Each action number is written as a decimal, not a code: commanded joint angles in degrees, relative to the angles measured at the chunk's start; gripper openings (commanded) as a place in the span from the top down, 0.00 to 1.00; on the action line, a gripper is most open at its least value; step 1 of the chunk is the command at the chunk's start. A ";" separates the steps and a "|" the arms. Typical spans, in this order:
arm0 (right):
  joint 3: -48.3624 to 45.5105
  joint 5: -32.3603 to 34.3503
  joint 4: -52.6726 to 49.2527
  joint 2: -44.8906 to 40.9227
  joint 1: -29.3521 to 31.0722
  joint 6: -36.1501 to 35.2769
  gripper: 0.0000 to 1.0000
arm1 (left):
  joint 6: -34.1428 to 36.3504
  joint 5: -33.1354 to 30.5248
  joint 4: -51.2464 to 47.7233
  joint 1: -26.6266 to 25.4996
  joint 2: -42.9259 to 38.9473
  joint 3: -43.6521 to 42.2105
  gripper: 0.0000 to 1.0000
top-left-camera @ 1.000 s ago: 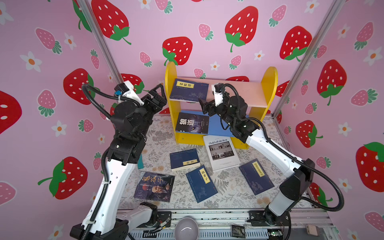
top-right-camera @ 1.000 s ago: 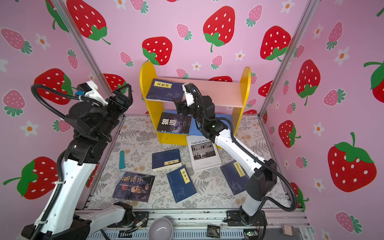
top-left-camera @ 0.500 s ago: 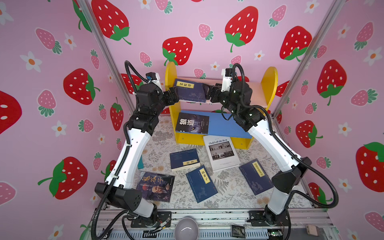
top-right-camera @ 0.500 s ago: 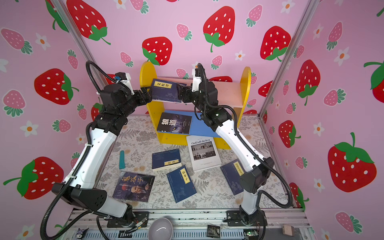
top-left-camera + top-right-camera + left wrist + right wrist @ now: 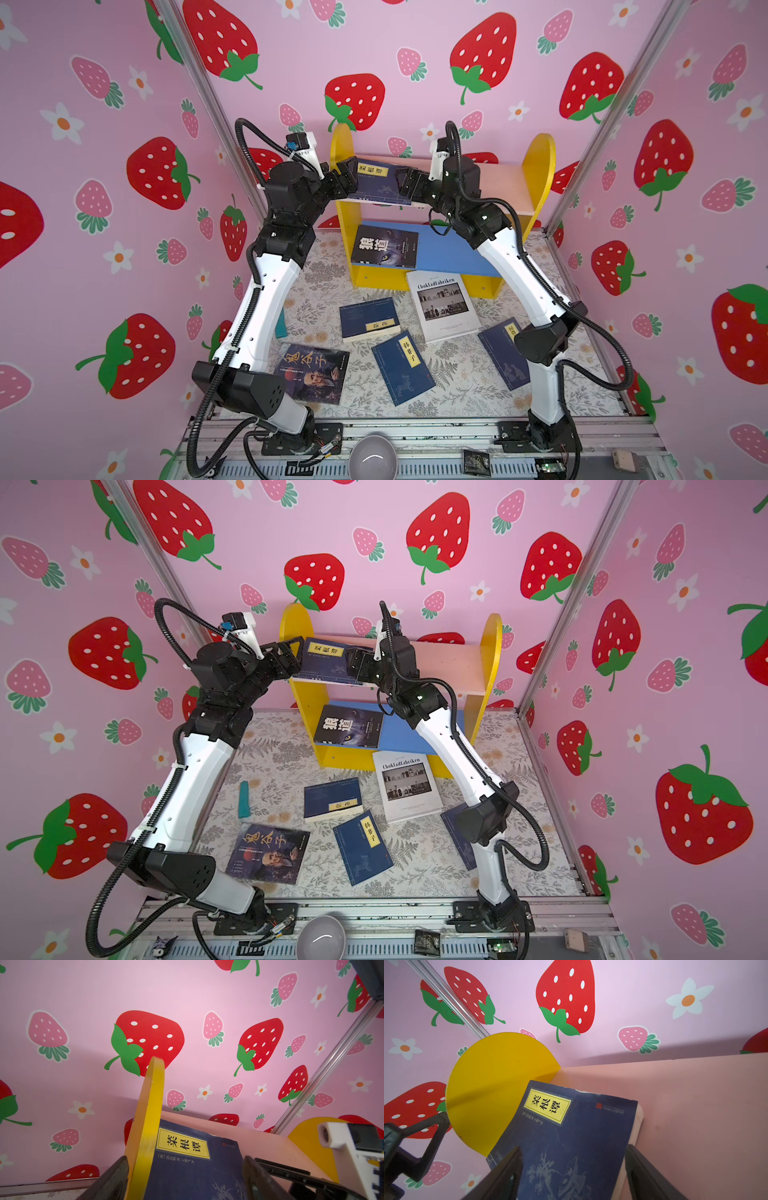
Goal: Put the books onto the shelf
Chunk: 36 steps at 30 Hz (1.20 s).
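While left hand (image 5: 185, 1157) and right hand (image 5: 573, 1147) gape, navy book (image 5: 376, 183) lies beside shelf panel (image 5: 149, 1105).

1. I see a teal object (image 5: 244, 799) lying on the floral mat (image 5: 419, 866), near its left edge.
2. A grey bowl (image 5: 372, 457) and a black packet (image 5: 476, 462) sit on the front rail (image 5: 415, 432).
3. Strawberry-print walls (image 5: 291, 50) enclose the cell.

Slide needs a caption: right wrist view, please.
Open right gripper over a navy book lying on the shelf's pink upper board, beside its yellow panel.
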 commanded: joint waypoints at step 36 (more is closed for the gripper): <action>-9.05 -19.33 13.35 -11.96 -7.08 -14.50 0.15 | -18.05 19.79 9.24 0.64 1.00 -0.10 0.17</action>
